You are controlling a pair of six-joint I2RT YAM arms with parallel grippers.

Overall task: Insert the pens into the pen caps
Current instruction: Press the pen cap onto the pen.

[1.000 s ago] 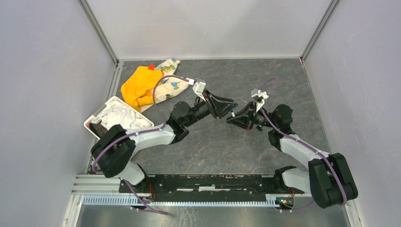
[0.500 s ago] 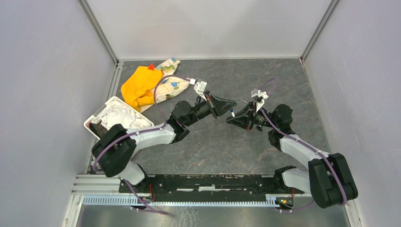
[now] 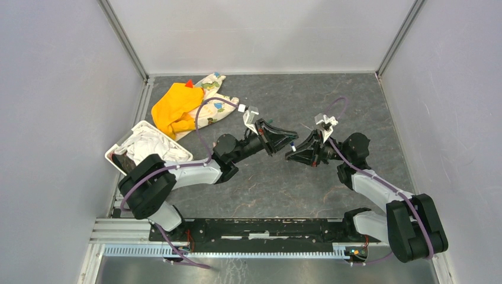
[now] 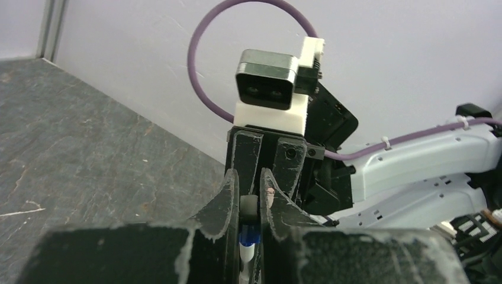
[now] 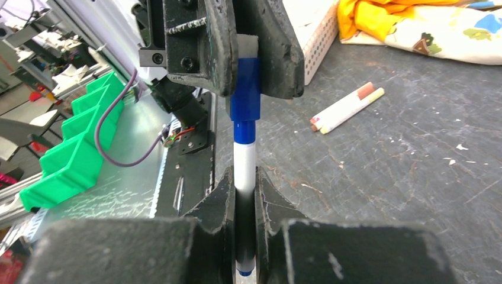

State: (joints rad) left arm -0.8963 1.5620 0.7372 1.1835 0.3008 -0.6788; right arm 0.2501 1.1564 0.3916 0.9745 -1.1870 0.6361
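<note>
My two grippers meet tip to tip above the middle of the table. The right gripper [image 5: 244, 177] [image 3: 294, 152] is shut on a white-barrelled pen [image 5: 244, 163] that points away from it. The pen's front end sits inside a blue pen cap [image 5: 245, 89] [image 4: 250, 234]. The left gripper [image 4: 250, 177] [image 3: 289, 142] is shut on that cap, its fingers [image 5: 269, 41] clamped on either side. Two more pens [image 5: 346, 107] lie side by side on the table behind, one with a reddish end, one with a cream end.
At the back left lie an orange cloth [image 3: 174, 106] and a patterned cloth [image 3: 214, 105]. A white basket [image 3: 112, 155] holding white fabric stands at the left edge. Grey walls enclose the table. Green bins [image 5: 71, 154] stand beyond the near rail.
The left gripper has come forward to the pen's front end and shut on the blue cap. The right gripper kept hold of the pen and barely moved.
</note>
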